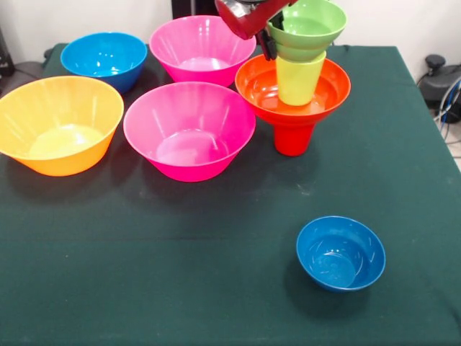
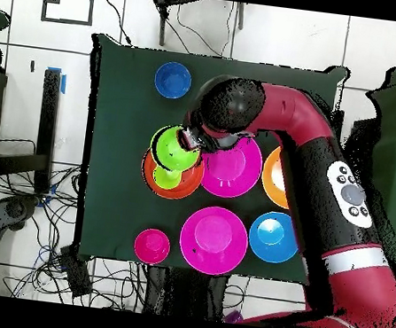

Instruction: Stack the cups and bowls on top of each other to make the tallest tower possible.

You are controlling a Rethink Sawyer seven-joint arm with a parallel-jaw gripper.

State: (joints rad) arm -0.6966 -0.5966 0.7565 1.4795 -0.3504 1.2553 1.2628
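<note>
The tower stands right of centre in the front view: a red cup as base, the wide red-orange bowl on it, and the lime-green cup standing in that bowl; the small green bowl is held in the air, not yet over the cup, a little tilted. My gripper comes in from the upper left and is shut on the green bowl's left rim. In the overhead view the gripper is at the edge of the green bowl, above the red-orange bowl and the lime cup.
Two big pink bowls, the yellow-orange bowl and the mid-sized blue bowl stand left of the tower. A small blue bowl sits alone near the front. A small reddish-pink bowl shows only in the overhead view.
</note>
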